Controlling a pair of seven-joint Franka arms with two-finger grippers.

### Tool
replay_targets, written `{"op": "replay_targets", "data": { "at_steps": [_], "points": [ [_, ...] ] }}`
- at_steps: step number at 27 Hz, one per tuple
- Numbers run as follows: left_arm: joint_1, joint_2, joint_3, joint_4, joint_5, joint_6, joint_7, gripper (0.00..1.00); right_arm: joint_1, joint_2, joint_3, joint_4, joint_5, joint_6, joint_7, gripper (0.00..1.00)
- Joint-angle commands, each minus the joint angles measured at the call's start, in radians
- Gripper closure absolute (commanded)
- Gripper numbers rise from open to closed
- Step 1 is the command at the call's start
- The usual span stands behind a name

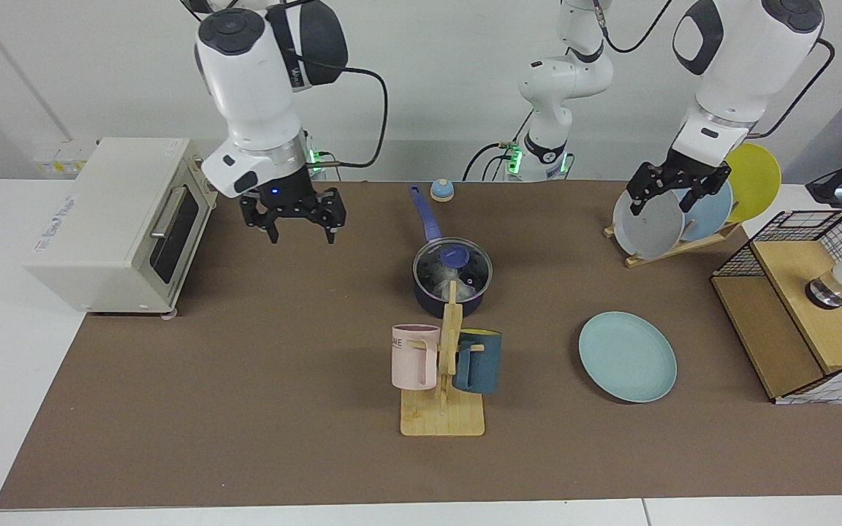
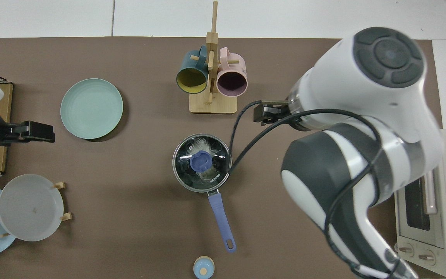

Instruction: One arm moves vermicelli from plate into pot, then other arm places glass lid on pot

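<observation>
The vermicelli [image 2: 199, 147] lies inside the pot [image 1: 435, 296], a pale tangle seen through the glass lid [image 2: 202, 163], which sits flat on the pot's rim with its blue knob at the centre. The pot stands near the middle of the brown desk [image 1: 245, 380]; in the top view its long blue handle points toward six o'clock, and a small round blue object [image 2: 203, 268] rests on the desk just past the handle's end. At about twelve o'clock from the pot in that view stands a wooden mug stand [image 2: 212, 77] with a dark teal mug [image 2: 191, 75] and a pink mug [image 2: 231, 77] hung on its pegs. The pale teal plate [image 2: 91, 108] lies bare on the desk at about ten o'clock from the pot, well apart from it. The right claw [image 1: 294, 232] hangs above the desk beside the white toaster oven [image 1: 118, 223], well clear of the pot, its fingers spread wide and holding nothing. The left claw [image 1: 673, 199] hovers in front of the grey plate [image 1: 647, 225] in the wooden plate rack, fingers spread and gripping nothing; a sky-blue plate [image 1: 706, 212] and a yellow plate [image 1: 756, 172] stand behind the grey one. A wire-and-wood box [image 1: 801, 307] sits at the desk's edge near that rack.
</observation>
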Motion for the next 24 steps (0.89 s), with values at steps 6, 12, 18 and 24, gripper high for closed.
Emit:
{"op": "replay_targets", "data": {
  "at_steps": [6,12,18,24],
  "points": [
    [0.001,-0.005,-0.001,0.012,0.018,-0.012,-0.004,0.00,-0.012,-0.104,-0.161,-0.034,0.052,-0.071,-0.152,0.00],
    [0.001,-0.005,-0.001,0.012,0.018,-0.012,-0.004,0.00,-0.064,-0.168,-0.179,-0.063,0.042,-0.120,-0.226,0.00],
    [0.001,-0.005,-0.001,0.012,0.018,-0.012,-0.004,0.00,-0.126,-0.254,-0.179,-0.156,0.039,-0.120,-0.301,0.00],
    [0.001,-0.005,-0.001,0.012,0.019,-0.012,-0.004,0.00,-0.163,-0.321,-0.179,-0.225,0.037,-0.108,-0.298,0.00]
  ]
}}
